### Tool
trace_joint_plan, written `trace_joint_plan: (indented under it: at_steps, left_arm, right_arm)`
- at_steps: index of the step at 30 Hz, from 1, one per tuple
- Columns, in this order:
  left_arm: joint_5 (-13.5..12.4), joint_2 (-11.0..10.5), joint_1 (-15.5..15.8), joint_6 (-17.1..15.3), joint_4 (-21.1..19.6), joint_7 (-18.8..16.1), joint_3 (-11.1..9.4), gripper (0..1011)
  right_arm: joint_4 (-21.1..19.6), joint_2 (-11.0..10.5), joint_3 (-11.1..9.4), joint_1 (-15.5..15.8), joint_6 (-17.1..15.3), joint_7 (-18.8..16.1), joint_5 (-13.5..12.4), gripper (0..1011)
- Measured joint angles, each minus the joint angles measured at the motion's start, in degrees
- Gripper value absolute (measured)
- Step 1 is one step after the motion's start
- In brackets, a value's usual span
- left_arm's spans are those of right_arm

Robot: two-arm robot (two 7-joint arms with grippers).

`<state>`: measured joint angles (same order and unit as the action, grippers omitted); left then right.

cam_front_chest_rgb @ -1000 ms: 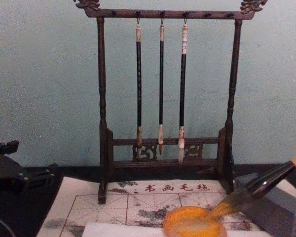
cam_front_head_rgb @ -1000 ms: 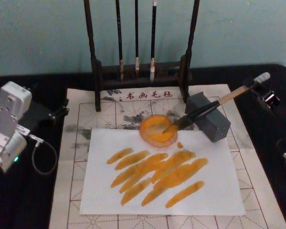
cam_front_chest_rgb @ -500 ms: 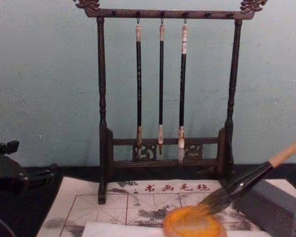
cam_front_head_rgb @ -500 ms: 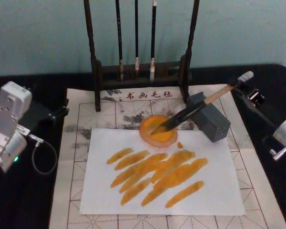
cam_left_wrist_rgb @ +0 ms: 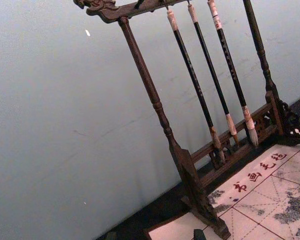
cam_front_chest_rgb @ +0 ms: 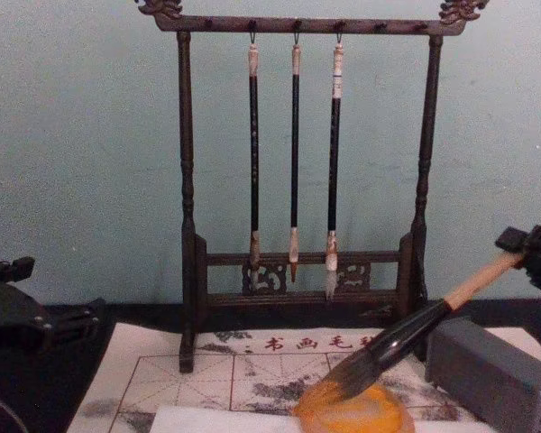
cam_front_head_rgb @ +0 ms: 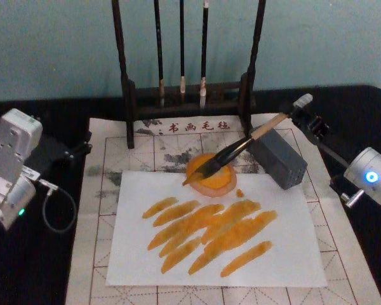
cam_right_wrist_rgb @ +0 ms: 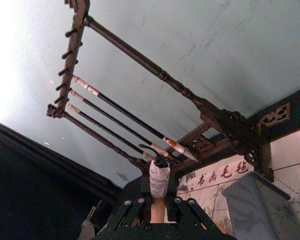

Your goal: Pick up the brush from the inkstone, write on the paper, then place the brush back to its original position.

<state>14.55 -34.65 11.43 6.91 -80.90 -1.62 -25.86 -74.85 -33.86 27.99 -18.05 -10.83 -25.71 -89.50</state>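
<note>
The brush slants down to the left, its pale handle end held in my right gripper, which is shut on it. Its dark bristle tuft lies over the left part of a round orange dish. The handle passes just above the grey block-shaped inkstone; whether it touches is unclear. The right wrist view shows the handle top held in my right gripper. The white paper lies in front of the dish, covered with several orange strokes. My left gripper is parked at the far left.
A dark wooden rack with three thin hanging brushes stands behind the dish. A beige mat with a red grid lies under the paper. A cable loop hangs by my left arm.
My right gripper has moved left and inward with the brush. The handle has moved left over the inkstone, and the tuft has slid across the dish toward its left rim.
</note>
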Motion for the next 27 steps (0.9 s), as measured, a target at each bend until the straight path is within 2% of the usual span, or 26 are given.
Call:
trace_joint_plan:
  at_steps: [15, 27]
  left_arm:
    - [0.0, 0.0, 0.0, 0.0, 0.0, 0.0, 0.0, 1001]
    - [0.0, 0.0, 0.0, 0.0, 0.0, 0.0, 0.0, 1001]
  right_arm:
    - [3.9, 2.1, 3.0, -3.8, -0.4, -1.1, 3.1, 184]
    - [6.9, 5.3, 4.7, -6.9, -0.7, -0.6, 6.2, 184]
